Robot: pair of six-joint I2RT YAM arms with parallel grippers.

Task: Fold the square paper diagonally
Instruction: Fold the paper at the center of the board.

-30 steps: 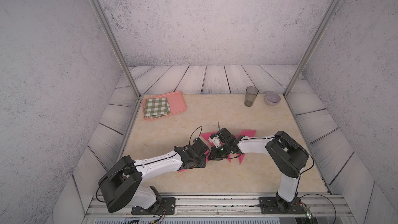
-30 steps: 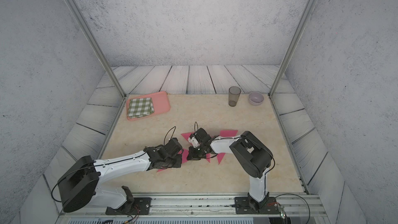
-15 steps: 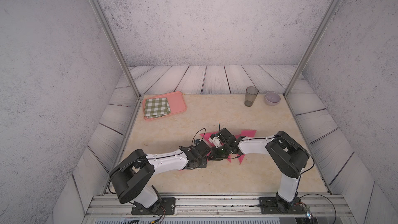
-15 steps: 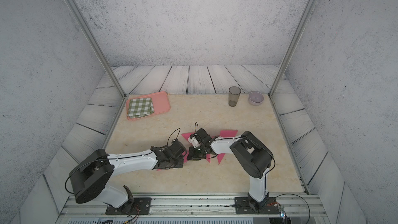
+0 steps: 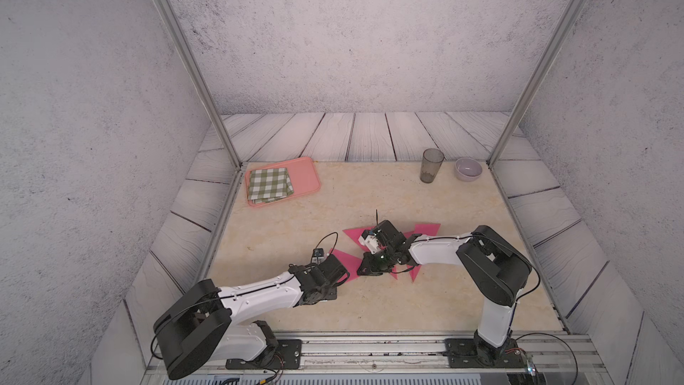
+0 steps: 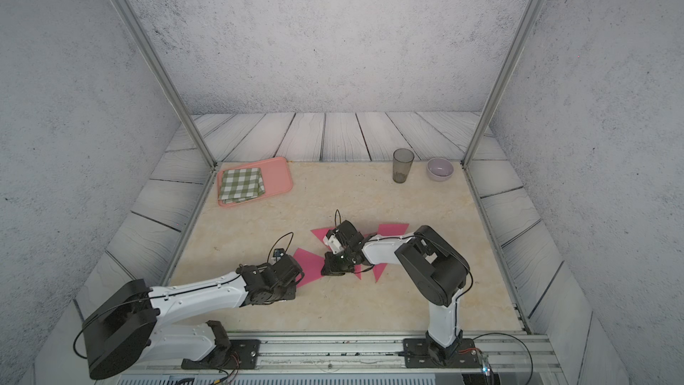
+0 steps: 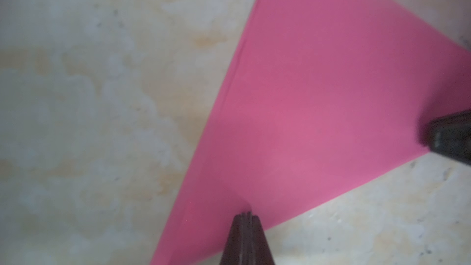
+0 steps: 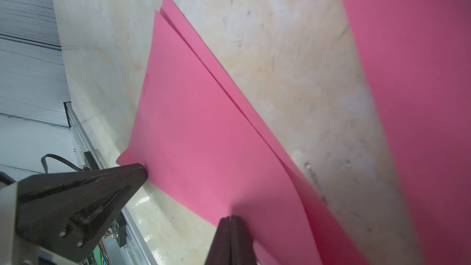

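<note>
The left gripper (image 7: 246,215) has its fingers fully closed, face against face, with nothing between them. Their joined tip bears down on the top of the paper (image 7: 318,98), just inside its edge. In the right wrist view the same tip (image 8: 141,172) sits at one corner of the sheet.

The right gripper (image 8: 231,219) is likewise closed. Its tip is set on the paper (image 8: 198,123) at an edge, and the sheet curls upward just beside it. It reads as pressing rather than pinching, though the view is too close to be certain.

The paper is pink and folded into a triangle. Its two layers lie slightly out of line at the corner farthest from the right fingers. It lies on the table (image 5: 370,194) under both tips. In both top views the tips stand near each other with a stretch of paper (image 5: 348,261) (image 6: 309,264) between them.

The tray (image 5: 311,175) with its cloth (image 5: 268,185), the cup (image 5: 431,170) and the bowl (image 5: 468,168) stand well apart, beyond both sets of fingers.
</note>
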